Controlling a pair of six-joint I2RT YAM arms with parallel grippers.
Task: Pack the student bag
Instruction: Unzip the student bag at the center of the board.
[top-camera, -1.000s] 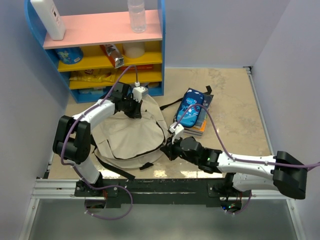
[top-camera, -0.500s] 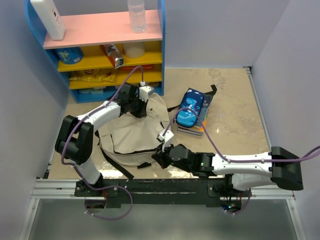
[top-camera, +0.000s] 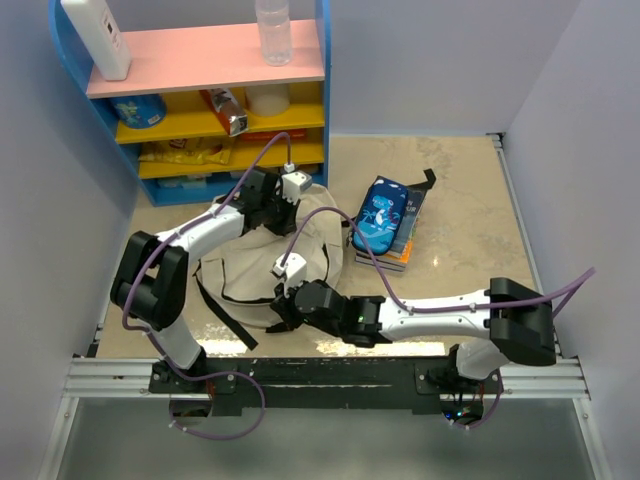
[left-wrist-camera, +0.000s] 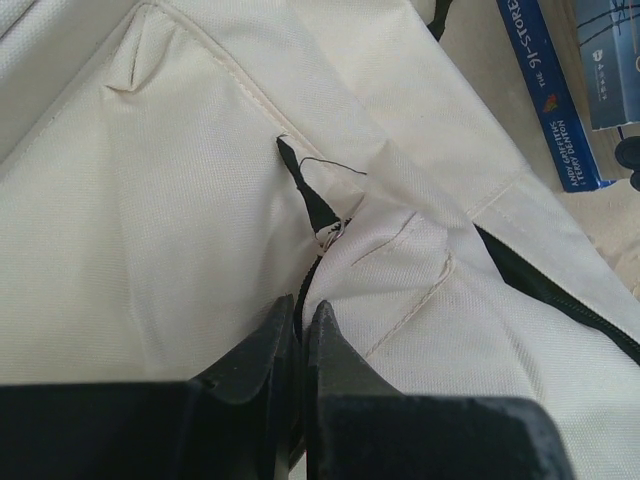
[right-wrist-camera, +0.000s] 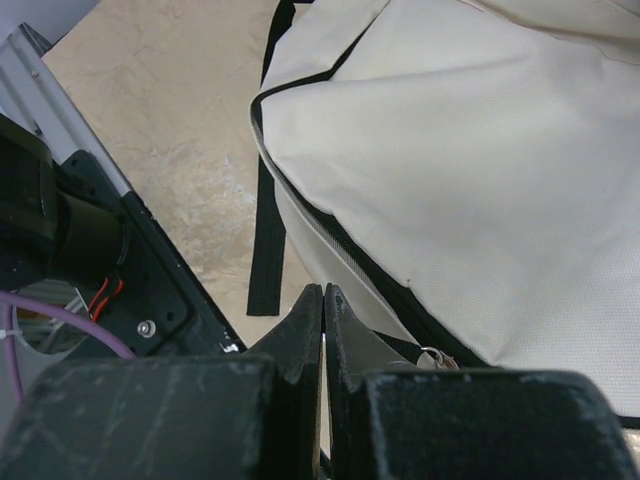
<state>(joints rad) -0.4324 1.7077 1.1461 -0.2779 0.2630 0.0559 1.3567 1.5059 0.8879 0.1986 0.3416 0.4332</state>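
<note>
The right gripper (right-wrist-camera: 323, 295), jaws pressed together (hold unclear; zip ring (right-wrist-camera: 432, 355) just beside), has slid leftward along the student bag (top-camera: 250, 270); left gripper (left-wrist-camera: 300, 310) pinches fabric: likely unzipping.

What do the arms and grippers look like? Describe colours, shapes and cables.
Both the left arm and right arm have white links and black joints. A purple cable loops off each wrist, beside a white camera block. The left gripper and right gripper have matte black fingers tapering to thin tips.
</note>
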